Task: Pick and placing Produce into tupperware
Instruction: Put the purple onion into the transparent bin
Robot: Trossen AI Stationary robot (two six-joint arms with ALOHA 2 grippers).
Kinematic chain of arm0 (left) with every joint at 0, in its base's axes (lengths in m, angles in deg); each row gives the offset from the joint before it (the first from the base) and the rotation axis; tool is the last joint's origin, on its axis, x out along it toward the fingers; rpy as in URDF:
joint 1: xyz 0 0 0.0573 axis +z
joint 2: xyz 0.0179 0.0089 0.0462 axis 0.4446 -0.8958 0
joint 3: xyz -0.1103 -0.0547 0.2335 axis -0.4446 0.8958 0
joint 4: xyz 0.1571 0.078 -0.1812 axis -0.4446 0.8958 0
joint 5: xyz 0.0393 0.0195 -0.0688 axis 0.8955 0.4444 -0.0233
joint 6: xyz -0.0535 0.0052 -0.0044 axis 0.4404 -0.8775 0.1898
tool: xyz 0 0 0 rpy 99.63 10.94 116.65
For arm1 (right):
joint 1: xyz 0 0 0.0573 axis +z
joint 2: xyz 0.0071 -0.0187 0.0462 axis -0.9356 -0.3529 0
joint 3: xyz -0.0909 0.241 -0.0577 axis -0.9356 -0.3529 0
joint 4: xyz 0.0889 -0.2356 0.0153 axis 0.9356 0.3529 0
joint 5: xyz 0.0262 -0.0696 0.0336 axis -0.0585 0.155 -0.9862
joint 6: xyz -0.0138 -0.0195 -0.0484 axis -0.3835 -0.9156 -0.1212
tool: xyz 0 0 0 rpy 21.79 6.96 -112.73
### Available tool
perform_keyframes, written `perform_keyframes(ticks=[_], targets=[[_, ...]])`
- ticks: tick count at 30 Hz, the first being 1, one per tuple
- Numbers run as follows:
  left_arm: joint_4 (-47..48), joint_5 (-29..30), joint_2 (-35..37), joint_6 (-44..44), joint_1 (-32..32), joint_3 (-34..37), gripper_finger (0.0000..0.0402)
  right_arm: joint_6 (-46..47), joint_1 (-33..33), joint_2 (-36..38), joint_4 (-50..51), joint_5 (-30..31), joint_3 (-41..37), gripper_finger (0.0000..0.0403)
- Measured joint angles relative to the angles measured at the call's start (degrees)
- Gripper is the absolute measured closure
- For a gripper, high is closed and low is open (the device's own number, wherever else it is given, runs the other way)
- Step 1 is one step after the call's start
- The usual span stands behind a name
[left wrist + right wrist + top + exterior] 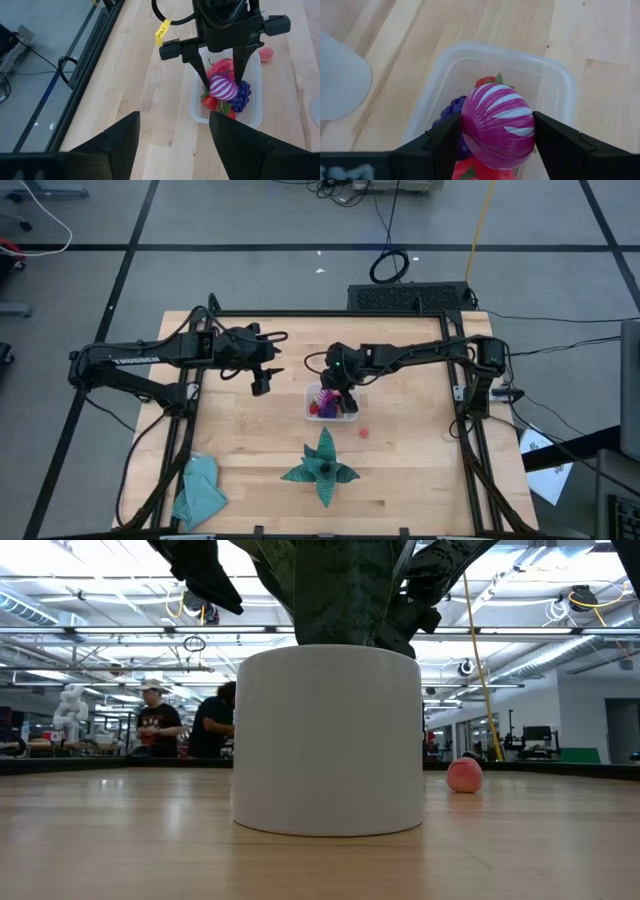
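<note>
Parted with nothing between them, the jaws of the left gripper (pixel 260 385) hover over bare wood at the left of the table (pixel 420 480), beside the tupperware (pixel 332 404). Rightward, the right gripper (pixel 340 398) is clamped on a magenta, white-striped ball fruit (pixel 497 132) directly above the clear container, where purple grapes (pixel 242 96) and red strawberries (pixel 223 65) already lie. One pink fruit (pixel 364 432) sits loose on the wood just right of the container.
</note>
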Motion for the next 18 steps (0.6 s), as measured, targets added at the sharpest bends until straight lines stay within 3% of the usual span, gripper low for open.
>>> perform_keyframes(ticks=[18], targets=[[0.2, 0.0, 0.0, -0.6, 0.0, 0.0, 0.0158, -2.6, 0.0, 0.0, 0.9, 0.0, 0.0, 0.0178]])
